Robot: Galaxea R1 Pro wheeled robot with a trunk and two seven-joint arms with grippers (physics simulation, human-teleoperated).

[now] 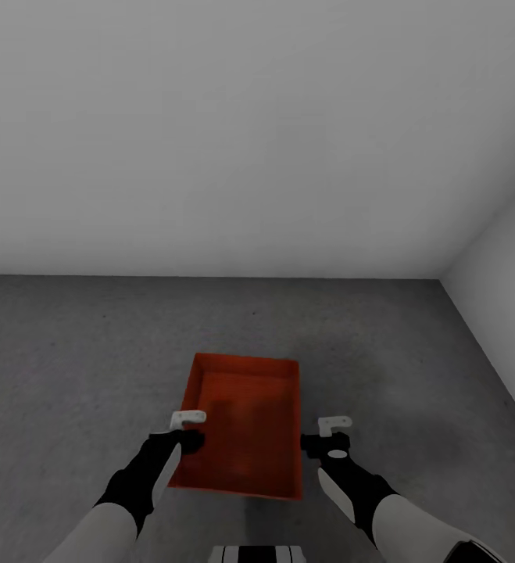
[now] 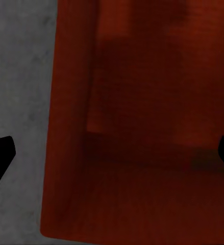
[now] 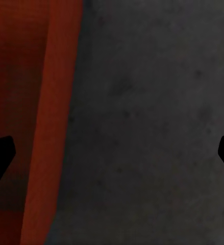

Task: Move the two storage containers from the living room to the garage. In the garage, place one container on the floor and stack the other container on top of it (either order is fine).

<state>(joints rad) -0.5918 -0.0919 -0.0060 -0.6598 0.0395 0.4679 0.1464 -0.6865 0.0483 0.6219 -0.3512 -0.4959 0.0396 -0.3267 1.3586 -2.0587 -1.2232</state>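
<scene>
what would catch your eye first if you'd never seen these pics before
The red-orange storage container stands out at once, sitting open and empty on the dark grey concrete floor near a bare white wall. Next come the two black arms flanking it: the left claw over its left wall and the right claw just off its right side, both open.

One red-orange storage container (image 1: 245, 426) on show, open-topped, sitting on the one grey concrete floor (image 1: 69, 352). Two grippers in frame: the left gripper (image 1: 188, 420) and the right gripper (image 1: 334, 424). Two white walls (image 1: 249, 133) meet in one corner.
</scene>
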